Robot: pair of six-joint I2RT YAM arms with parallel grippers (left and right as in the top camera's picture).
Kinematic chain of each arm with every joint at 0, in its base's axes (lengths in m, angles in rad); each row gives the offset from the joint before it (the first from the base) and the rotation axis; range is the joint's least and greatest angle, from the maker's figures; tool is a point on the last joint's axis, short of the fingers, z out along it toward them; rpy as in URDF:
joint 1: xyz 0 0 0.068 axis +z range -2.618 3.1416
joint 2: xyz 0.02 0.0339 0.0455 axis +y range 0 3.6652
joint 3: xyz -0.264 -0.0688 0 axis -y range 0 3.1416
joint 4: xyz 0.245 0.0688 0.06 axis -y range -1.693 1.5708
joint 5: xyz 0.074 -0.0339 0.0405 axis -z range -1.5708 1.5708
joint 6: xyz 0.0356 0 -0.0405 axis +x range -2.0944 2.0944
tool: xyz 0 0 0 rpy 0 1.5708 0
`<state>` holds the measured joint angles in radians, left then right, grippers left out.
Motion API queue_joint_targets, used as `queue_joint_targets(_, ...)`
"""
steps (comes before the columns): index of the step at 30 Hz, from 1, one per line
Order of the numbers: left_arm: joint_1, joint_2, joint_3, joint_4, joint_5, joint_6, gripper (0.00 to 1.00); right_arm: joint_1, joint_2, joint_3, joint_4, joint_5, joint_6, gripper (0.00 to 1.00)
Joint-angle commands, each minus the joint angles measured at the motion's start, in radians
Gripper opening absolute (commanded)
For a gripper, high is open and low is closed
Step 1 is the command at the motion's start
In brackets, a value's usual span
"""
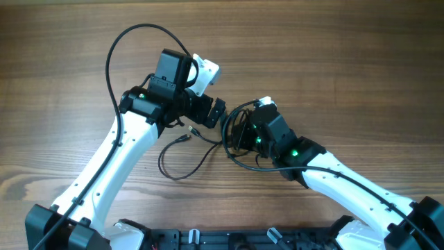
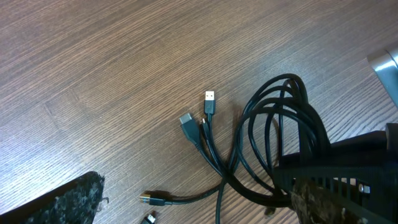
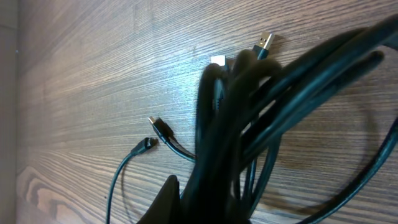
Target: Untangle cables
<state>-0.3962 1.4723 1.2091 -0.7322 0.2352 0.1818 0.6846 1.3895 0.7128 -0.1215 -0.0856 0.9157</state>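
I have the cables [image 1: 230, 139] bunched in one tangled coil near the middle of the table [image 1: 347, 55], between my two arms. The loops overlap so closely that I cannot count separate cords inside the coil.

In the left wrist view the coil [image 2: 317, 127] stands up off the wood, and I count five plug tips lying on the surface. Three are clustered together just left of the coil, and two more lie apart near the lower edge. In the right wrist view the bundle [image 3: 249, 106] is blurred and close to the lens, and I can make out four tips past it. From overhead, one loose strand trails out to the left of the bunch, curls into a single open loop and ends in a small plug.

The right gripper [image 1: 246, 128] is clamped on the bundle and holds it raised above the table. The left gripper [image 1: 218, 111] sits just up and left of the bunch, nose pointed at it. Its two fingers [image 2: 68, 202] are spread wide, one at each lower corner of its own camera view, and grip nothing.
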Motion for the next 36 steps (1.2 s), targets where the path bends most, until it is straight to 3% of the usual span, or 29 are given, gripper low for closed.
queue_joint_targets(1,0.002,0.005,-0.001,0.007,0.013,-0.022,1.00,-0.001,0.009,0.005,0.005,0.016,-0.018,0.04)
queue_joint_targets(4,0.031,-0.019,0.002,0.022,0.003,-0.112,1.00,-0.002,-0.005,0.005,0.006,-0.009,-0.089,0.04)
queue_joint_targets(11,0.183,-0.132,0.002,0.014,0.006,-0.099,0.98,-0.018,-0.115,0.005,0.110,-0.164,-0.248,0.04)
queue_joint_targets(17,0.244,-0.215,0.001,-0.069,0.113,0.101,0.97,-0.048,-0.171,0.005,0.262,-0.377,-0.315,0.04)
queue_joint_targets(21,0.244,-0.216,0.001,-0.088,0.177,0.108,0.96,-0.049,-0.170,0.005,0.354,-0.500,-0.394,0.04)
queue_joint_targets(30,0.244,-0.247,0.001,-0.179,0.416,0.309,0.90,-0.050,-0.170,0.005,0.421,-0.590,-0.454,0.04)
queue_joint_targets(36,0.244,-0.270,0.001,-0.183,0.464,0.339,0.91,-0.050,-0.170,0.005,0.469,-0.710,-0.472,0.04)
